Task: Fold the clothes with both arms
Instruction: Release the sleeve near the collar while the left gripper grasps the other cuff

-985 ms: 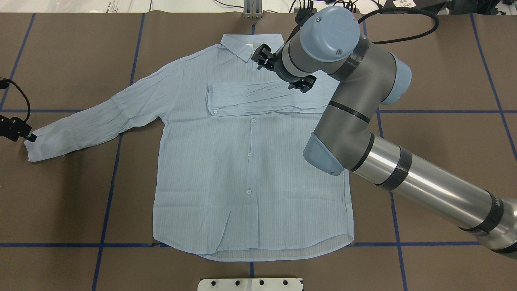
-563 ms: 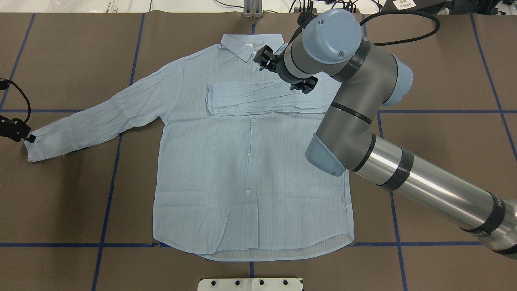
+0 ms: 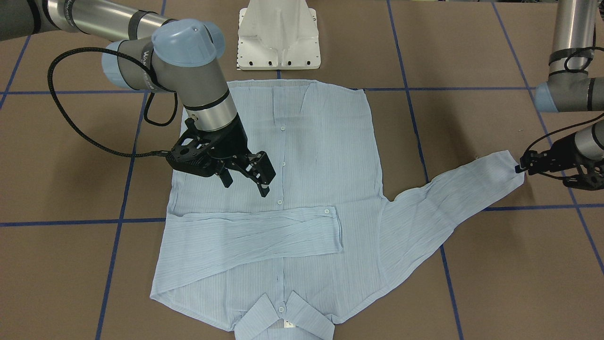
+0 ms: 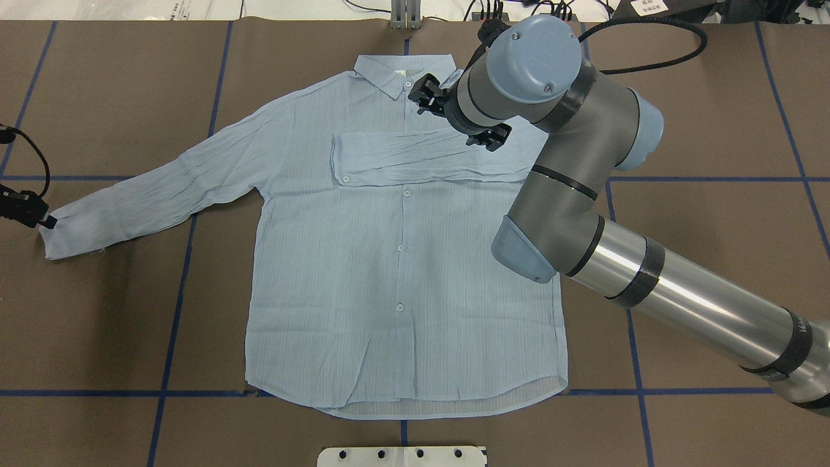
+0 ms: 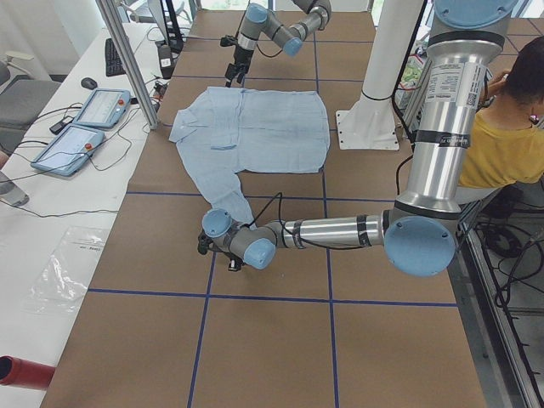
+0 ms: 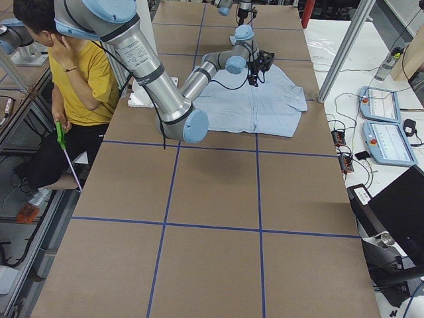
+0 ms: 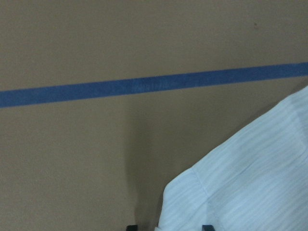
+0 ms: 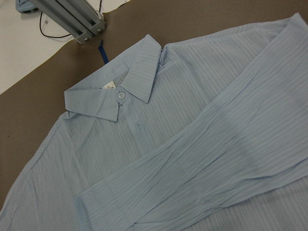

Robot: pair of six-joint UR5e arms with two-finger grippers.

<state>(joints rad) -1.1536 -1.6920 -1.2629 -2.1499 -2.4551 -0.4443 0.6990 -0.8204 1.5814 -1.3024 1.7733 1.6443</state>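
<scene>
I see the folded sleeve across the shirt chest, right hand spread above it. The outstretched sleeve and body aren't folded yet. Left hand is at the cuff — can't tell if it's pinching.

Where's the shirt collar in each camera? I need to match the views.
Exterior front-facing: collar, bottom centre.
Overhead exterior: collar, top centre.
Exterior left: collar, upper left.
Exterior right: collar, upper right of centre.
Left wrist: not in it.
Right wrist: collar, upper left.
Shared landmark: the folded sleeve lying across the chest.
</scene>
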